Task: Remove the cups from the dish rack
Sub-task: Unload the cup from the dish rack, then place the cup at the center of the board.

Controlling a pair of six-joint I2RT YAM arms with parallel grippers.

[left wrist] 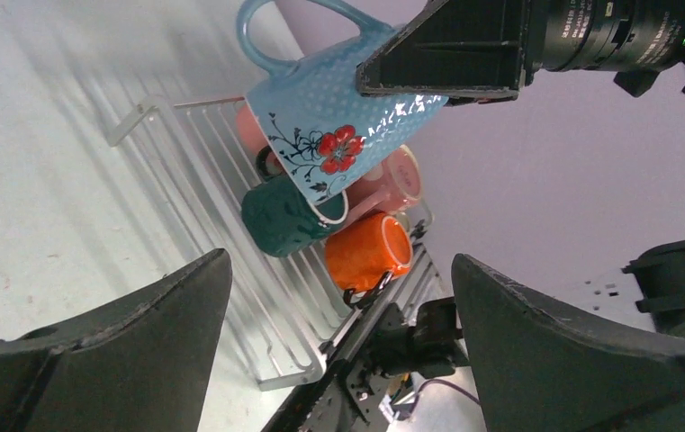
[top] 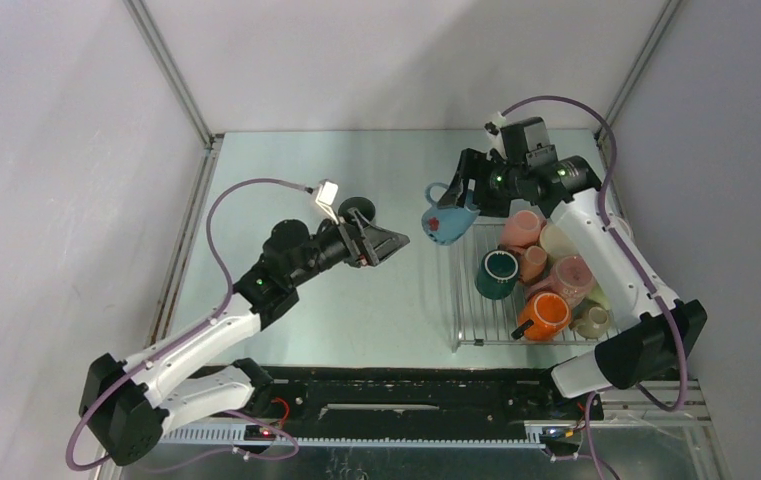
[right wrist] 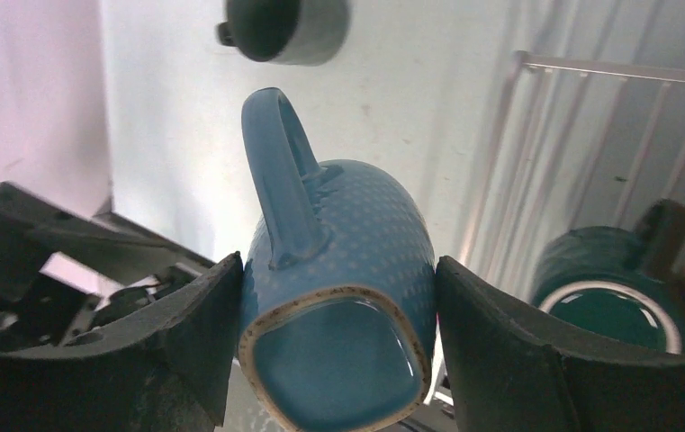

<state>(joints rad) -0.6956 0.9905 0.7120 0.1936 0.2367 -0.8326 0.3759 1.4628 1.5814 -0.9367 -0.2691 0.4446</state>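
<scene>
right gripper [right wrist: 338, 268] clamps blue mug [top: 444, 222] | left gripper [top: 394, 243] agape, empty | rack [top: 476, 326] partly arm-hidden

A: Where's your right gripper [top: 459, 205]?
B: Just left of the rack [top: 468, 322], gripping a blue mug [top: 446, 225]; your left gripper [top: 388, 243] faces it, jaws apart; teal mug [top: 498, 275] and orange mug [top: 544, 315] sit racked.

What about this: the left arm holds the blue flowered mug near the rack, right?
Not the left: the right gripper holds the blue flowered mug near the rack, as the right wrist view shows. The left gripper is open.
</scene>
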